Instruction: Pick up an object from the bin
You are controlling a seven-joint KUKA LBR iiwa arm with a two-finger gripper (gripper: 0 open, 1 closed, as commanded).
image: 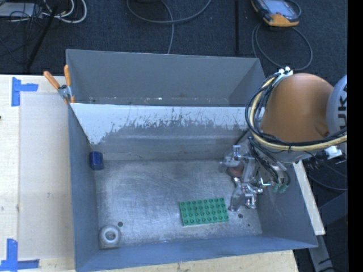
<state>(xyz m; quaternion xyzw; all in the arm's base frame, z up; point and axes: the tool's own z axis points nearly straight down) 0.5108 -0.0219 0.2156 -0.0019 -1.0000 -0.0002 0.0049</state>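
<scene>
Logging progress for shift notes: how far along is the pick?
Done: the gripper sits low in the bin, beside the right edge of the green studded plate. In hand: nothing visibly held. Left: grasping and lifting; the plate lies flat on the floor.

You have open floor across the middle and back of the bin [164,171], and nothing lies there to block a descent. Three things stand in the way: a green plate [203,211] flat near the front, right of centre; a blue block [96,161] against the left wall; a grey ring [110,236] in the front left corner. Your gripper [243,197] hangs just beside the plate's right end, near the sloping right wall, so room is tight there
</scene>
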